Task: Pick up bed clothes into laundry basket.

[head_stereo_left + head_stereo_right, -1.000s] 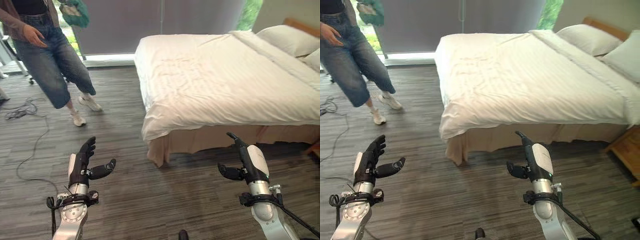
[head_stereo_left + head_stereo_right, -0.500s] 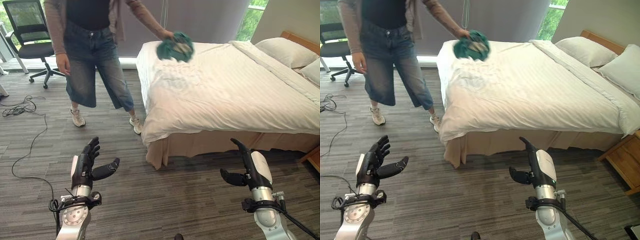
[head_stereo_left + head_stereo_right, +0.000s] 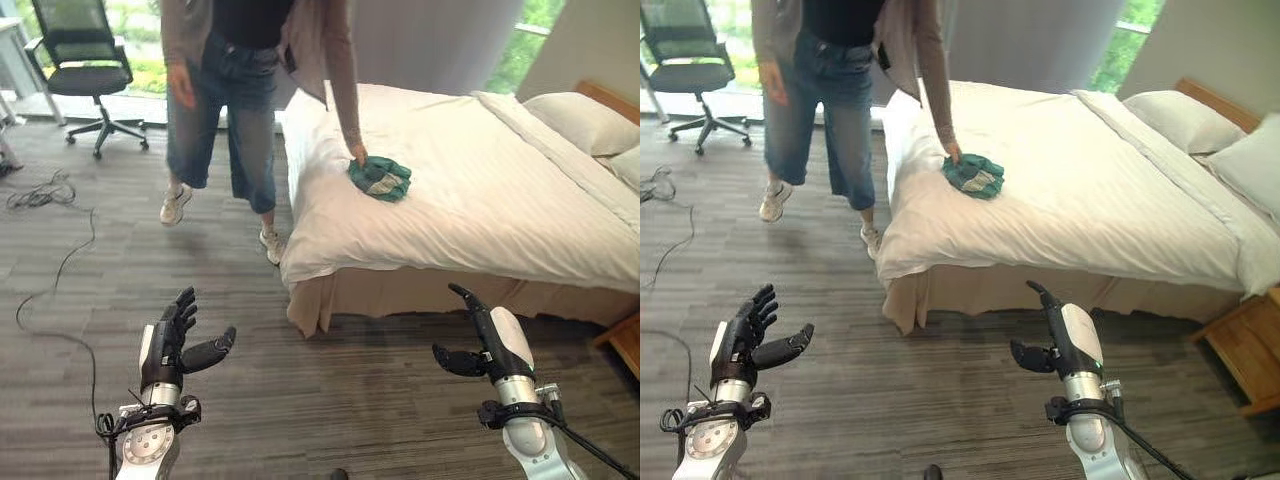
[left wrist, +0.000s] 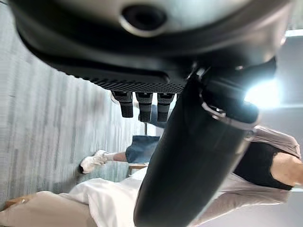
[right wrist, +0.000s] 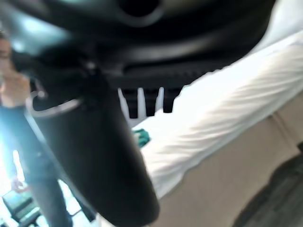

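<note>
A crumpled teal garment (image 3: 380, 178) lies on the white bed (image 3: 480, 215) near its foot corner, with a person's hand (image 3: 357, 154) resting on its edge. The same garment (image 3: 974, 174) shows in the right eye view and as a small teal patch (image 5: 141, 137) past my right hand's fingers. My left hand (image 3: 172, 336) is raised over the floor at lower left, fingers straight and spread, holding nothing. My right hand (image 3: 487, 341) is up at lower right, in front of the bed's side, fingers straight and empty. Both hands are well short of the garment.
A person (image 3: 255, 95) in jeans stands at the bed's foot corner, leaning over it. A black office chair (image 3: 82, 60) stands at the back left. Pillows (image 3: 585, 118) lie at the head of the bed. A wooden nightstand (image 3: 1240, 355) is at the right. Cables (image 3: 40, 190) trail on the floor.
The person has set the teal garment down on the bed, having held it in the air before. The camera view has shifted. Both my hands stay raised and open.
</note>
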Available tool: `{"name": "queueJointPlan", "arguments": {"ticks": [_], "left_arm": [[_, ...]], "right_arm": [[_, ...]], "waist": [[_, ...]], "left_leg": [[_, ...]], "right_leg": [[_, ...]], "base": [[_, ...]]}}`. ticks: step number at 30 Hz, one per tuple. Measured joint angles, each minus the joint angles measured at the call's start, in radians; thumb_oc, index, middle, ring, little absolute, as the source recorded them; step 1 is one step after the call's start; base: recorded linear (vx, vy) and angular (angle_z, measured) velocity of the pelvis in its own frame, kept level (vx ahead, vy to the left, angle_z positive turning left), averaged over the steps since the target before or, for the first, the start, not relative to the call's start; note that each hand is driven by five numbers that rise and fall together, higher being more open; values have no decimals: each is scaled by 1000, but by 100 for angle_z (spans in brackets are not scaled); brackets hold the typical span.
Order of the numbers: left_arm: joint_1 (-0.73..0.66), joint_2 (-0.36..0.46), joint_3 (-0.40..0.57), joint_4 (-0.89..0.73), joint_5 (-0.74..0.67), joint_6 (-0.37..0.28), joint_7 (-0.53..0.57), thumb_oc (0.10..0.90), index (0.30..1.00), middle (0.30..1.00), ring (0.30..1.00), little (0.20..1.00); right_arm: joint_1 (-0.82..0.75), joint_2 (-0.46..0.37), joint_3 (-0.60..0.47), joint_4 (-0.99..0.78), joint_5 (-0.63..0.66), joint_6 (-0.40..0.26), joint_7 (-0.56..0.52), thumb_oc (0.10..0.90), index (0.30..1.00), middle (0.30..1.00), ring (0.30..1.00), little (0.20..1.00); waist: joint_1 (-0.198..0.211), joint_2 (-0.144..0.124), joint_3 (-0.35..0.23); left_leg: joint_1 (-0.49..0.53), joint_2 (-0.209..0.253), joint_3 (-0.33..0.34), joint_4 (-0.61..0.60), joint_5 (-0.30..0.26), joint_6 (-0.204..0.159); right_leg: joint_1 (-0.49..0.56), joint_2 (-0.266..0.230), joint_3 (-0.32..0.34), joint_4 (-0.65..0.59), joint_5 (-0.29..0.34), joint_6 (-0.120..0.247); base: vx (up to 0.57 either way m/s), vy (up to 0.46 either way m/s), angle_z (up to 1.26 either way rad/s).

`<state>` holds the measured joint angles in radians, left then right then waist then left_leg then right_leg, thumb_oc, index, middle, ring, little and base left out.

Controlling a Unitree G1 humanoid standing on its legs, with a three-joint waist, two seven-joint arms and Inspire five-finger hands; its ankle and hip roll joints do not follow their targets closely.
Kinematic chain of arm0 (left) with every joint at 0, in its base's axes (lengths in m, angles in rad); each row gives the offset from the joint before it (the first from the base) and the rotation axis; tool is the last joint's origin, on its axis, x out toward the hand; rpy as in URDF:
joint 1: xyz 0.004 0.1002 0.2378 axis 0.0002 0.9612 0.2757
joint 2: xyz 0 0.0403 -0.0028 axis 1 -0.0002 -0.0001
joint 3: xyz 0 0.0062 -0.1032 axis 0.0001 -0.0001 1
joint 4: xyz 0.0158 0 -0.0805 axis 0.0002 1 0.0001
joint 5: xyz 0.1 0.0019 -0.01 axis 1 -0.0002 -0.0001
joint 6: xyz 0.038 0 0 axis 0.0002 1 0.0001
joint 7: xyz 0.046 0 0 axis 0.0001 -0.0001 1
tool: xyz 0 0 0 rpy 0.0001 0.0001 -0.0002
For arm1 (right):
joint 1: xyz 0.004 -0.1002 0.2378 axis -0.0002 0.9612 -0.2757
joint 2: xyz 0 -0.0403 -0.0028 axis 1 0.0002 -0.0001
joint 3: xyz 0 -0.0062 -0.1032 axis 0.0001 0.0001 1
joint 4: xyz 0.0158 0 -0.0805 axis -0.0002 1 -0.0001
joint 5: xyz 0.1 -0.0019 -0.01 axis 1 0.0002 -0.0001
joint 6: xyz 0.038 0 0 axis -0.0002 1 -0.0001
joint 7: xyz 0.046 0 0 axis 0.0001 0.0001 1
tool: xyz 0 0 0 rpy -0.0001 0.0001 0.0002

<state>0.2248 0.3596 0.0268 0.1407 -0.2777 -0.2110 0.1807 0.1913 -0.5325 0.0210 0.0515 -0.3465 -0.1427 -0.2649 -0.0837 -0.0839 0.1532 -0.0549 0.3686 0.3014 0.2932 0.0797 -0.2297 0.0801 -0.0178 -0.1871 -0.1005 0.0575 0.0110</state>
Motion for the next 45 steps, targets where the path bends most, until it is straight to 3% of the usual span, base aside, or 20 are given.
{"name": "queueJointPlan", "arguments": {"ticks": [2, 3, 4, 5, 7, 9, 11, 12, 14, 18, 22, 25, 28, 31, 34, 36, 37, 40, 44, 45], "left_arm": [[-14, -3, 8, 7, 2, 0, 1, 800, 900, 900, 900, 900], [-17, -51, 7, 17, 5, 4, -3, 800, 900, 900, 900, 900], [-14, -58, 2, 7, 6, 5, -5, 800, 900, 900, 900, 900], [-24, -31, 8, 18, 12, -2, -18, 800, 900, 900, 900, 900], [3, -18, 21, 18, 9, 26, -12, 800, 900, 900, 900, 900], [-2, -18, 31, 28, 19, 23, -16, 800, 900, 900, 900, 900], [-12, -27, 34, 52, 29, 30, -14, 800, 900, 900, 900, 900], [-11, -21, 46, 60, 33, 40, -11, 800, 900, 900, 900, 900], [5, 12, 85, 64, 44, 53, -8, 800, 900, 900, 900, 900], [5, 59, 108, 48, 46, 66, 8, 800, 900, 900, 900, 900], [-42, 126, 58, 58, 51, 73, 1, 800, 900, 900, 900, 900], [-80, 165, 43, 53, 52, 72, 4, 800, 900, 900, 900, 900], [-130, 176, 34, 56, 52, 72, 8, 800, 900, 900, 900, 900], [-184, 187, 28, 79, 52, 63, 9, 800, 900, 900, 900, 900], [-242, 216, 20, 121, 52, 60, 17, 800, 900, 900, 900, 900], [-266, 263, 14, 162, 54, 61, 28, 800, 900, 900, 900, 900], [-259, 247, 11, 174, 55, 61, 43, 800, 900, 900, 900, 900], [-262, 229, -16, 174, 72, 59, 49, 800, 900, 900, 900, 900], [-262, 210, -22, 174, 82, 58, 46, 800, 900, 900, 900, 900], [-263, 207, -19, 178, 79, 58, 45, 800, 900, 900, 900, 900]], "right_arm": [[-61, -11, 8, -5, 0, 20, -4, 800, 900, 900, 900, 900], [-114, -75, 10, -5, -2, 19, -1, 800, 900, 900, 900, 900], [-125, -102, 6, -6, -2, 21, -1, 800, 900, 900, 900, 900], [-133, -91, 5, 10, -3, 29, 0, 800, 900, 900, 900, 900], [-106, -80, 10, 3, -4, 29, 2, 800, 900, 900, 900, 900], [-118, -88, 5, 6, -2, 33, -4, 800, 900, 900, 900, 900], [-137, -85, -6, 13, -2, 43, 0, 800, 900, 900, 900, 900], [-136, -71, 6, 11, -2, 46, 5, 800, 900, 900, 900, 900], [-156, -64, 64, 3, -3, 40, 29, 800, 900, 900, 900, 900], [-149, -23, 101, -31, -3, 27, 44, 800, 900, 900, 900, 900], [-202, -30, 116, -10, -5, 34, 43, 800, 900, 900, 900, 900], [-216, -45, 118, 22, -7, 34, 29, 800, 900, 900, 900, 900], [-234, -109, 118, 69, -1, 47, 29, 800, 900, 900, 900, 900], [-238, -149, 119, 141, 10, 65, 22, 800, 900, 900, 900, 900], [-286, -174, 134, 250, 32, 74, 22, 800, 900, 900, 900, 900], [-317, -174, 145, 305, 46, 93, 20, 800, 900, 900, 900, 900], [-335, -175, 146, 339, 48, 98, 12, 800, 900, 900, 900, 900], [-431, -234, 205, 406, 52, 125, 20, 800, 900, 900, 900, 900], [-544, -254, 224, 406, 50, 137, 22, 800, 900, 900, 900, 900], [-554, -253, 229, 390, 47, 134, 22, 800, 900, 900, 900, 900]], "waist": [[29, -48, 44], [44, 50, 81], [44, 75, 89], [60, 23, 105], [77, -10, 82], [64, -20, 85], [75, -8, 91], [94, -23, 90], [114, -53, 87], [132, -57, 44], [103, -61, 40], [64, -56, 33], [-7, -6, 56], [-31, -9, 54], [-36, -44, 17], [-41, -120, -11], [-39, -89, -20], [-45, -9, -1], [-58, 3, 18], [-45, -16, 20]], "left_leg": [[-83, -114, 37, 7, -71, 20], [-99, -86, 45, -125, -82, 32], [-104, -82, 51, -160, -89, 21], [-67, -118, 47, -169, -31, 68], [-62, -142, 122, -224, 3, 60], [-79, -171, 120, -291, 18, 57], [-103, -204, 81, -389, 113, 66], [-66, -230, 90, -380, 154, 136], [-52, -245, 124, -322, 82, 236], [5, -248, 151, -346, 53, 265], [93, -259, 164, -349, -14, 293], [141, -268, 168, -355, -56, 325], [181, -253, 120, -380, -54, 303], [221, -255, 90, -381, -59, 305], [232, -260, 39, -384, -97, 223], [270, -294, 8, -383, -108, 144], [283, -252, 9, -360, -124, 103], [309, -184, 25, -387, -107, 71], [353, -149, 43, -365, -130, 39], [349, -134, 45, -306, -152, 27]], "right_leg": [[-58, -59, 40, 0, -31, 47], [-100, -11, -3, 140, -77, 16], [-119, -6, -30, 275, -114, -5], [-62, -50, 5, 286, -192, 22], [-21, -63, 25, 178, -172, 13], [14, -67, 29, 95, -130, -2], [87, -74, 55, 1, -91, 38], [112, -98, 66, -1, -114, 38], [116, -126, 88, 31, -93, 32], [99, -133, 54, 110, -3, 116], [-43, -179, 53, 510, 7, 249], [-188, -276, -62, 771, 2, 233], [-201, -240, -105, 529, -91, 180], [-207, -188, -106, 295, -8, 104], [-164, -146, -57, -5, 61, 136], [-118, -193, -50, 5, 98, 135], [-108, -156, -82, 22, 123, 65], [-76, -82, -120, 25, 108, 45], [-15, -38, -140, 10, 70, 40], [0, -30, -138, 10, 79, 29]], "base": [[248, 4, -20], [196, 45, -39], [223, 68, -16], [245, 61, 10], [504, 94, 21], [422, 54, 41], [503, 96, 25], [581, 166, -9], [663, 192, -36], [495, 236, -19], [343, 196, -12], [509, 43, -7], [324, -71, 38], [343, -163, 36], [329, -127, 51], [382, -133, 50], [482, -178, 34], [308, -140, 21], [390, -212, 0], [257, -327, -3]]}}
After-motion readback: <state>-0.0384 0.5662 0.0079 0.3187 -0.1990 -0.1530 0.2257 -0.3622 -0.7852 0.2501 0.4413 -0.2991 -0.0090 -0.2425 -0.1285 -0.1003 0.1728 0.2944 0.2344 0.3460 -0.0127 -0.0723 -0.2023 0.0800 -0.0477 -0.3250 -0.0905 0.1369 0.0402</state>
